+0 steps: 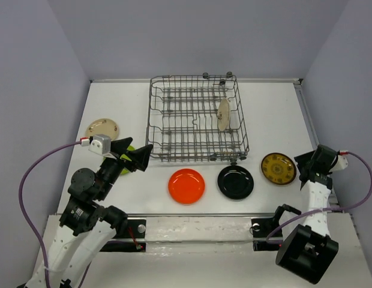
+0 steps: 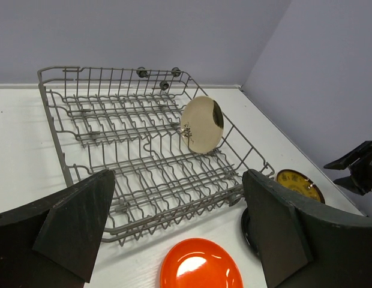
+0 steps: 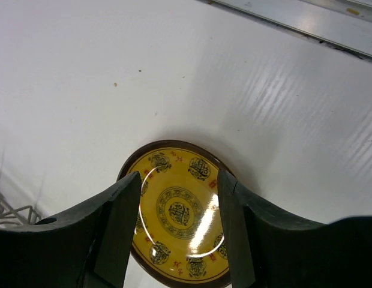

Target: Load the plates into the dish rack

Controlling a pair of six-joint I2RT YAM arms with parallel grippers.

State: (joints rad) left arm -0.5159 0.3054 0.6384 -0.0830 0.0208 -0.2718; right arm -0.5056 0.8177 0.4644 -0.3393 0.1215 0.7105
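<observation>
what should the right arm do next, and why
Probably ease the right gripper down to the yellow plate's rim: its jaws stand open, lined up on that plate, which lies flat on the table outside the rack, where only a cream plate stands.

Open table (image 1: 123,105) left of the dish rack (image 1: 192,153), just the cream plate (image 1: 102,128) and a green plate lying flat there. Inside, one beige plate (image 1: 224,114) stands in the right-hand tines, rows to its left free. The orange plate (image 1: 186,185) and black plate (image 1: 236,182) crowd the front strip.
</observation>
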